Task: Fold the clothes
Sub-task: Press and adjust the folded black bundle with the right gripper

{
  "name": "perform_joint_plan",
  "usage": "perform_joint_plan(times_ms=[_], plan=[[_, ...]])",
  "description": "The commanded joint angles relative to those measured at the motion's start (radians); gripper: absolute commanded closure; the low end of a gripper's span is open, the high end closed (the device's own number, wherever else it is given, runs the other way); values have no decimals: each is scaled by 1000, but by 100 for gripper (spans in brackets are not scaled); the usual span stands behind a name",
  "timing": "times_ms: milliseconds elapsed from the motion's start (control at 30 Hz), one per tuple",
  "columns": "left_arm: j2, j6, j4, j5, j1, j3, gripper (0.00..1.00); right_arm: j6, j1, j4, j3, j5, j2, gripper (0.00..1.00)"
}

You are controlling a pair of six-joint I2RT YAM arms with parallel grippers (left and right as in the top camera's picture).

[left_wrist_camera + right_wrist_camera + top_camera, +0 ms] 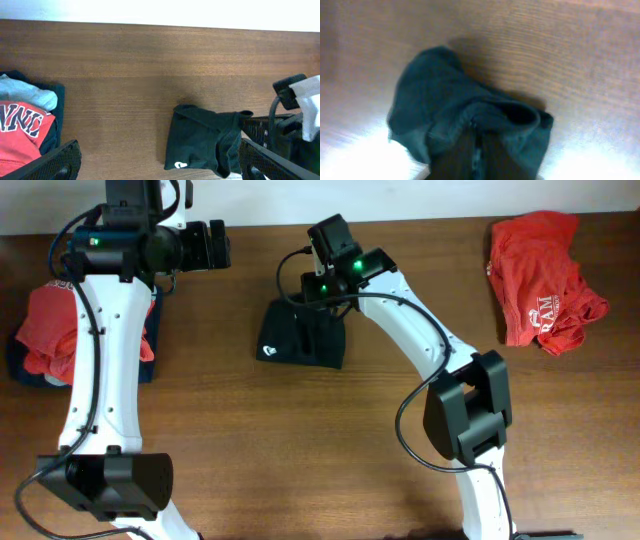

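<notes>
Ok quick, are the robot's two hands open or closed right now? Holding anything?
The left gripper: open, holding nothing.
The right gripper: closed, pinching the black T-shirt.

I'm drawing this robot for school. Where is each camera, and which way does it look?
Overhead: above the table, looking down at a slant; left arm, right arm, black T-shirt and red T-shirt show.
Left wrist: on the left arm, looking across the table toward the black T-shirt; its open left tool edges the bottom.
Right wrist: on the right arm, looking down close; the right tool pinches the black T-shirt.
Shared: all three show the black T-shirt.
</notes>
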Motion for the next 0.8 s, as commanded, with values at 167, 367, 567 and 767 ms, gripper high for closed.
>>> perform_joint_plan(times_ms=[167,367,567,767], plan=[[1,-9,-17,-8,1,0,1,40,-72,-58,7,56,27,96],[1,-9,-13,-23,1,-20,1,39,-145,-113,-18,55,33,96],[1,-9,2,-23,1,-50,1,-61,-185,-134,-61,-73,36,96],[6,-9,17,-23,1,-54,1,-100,-157,-203,-68,-84,37,95]])
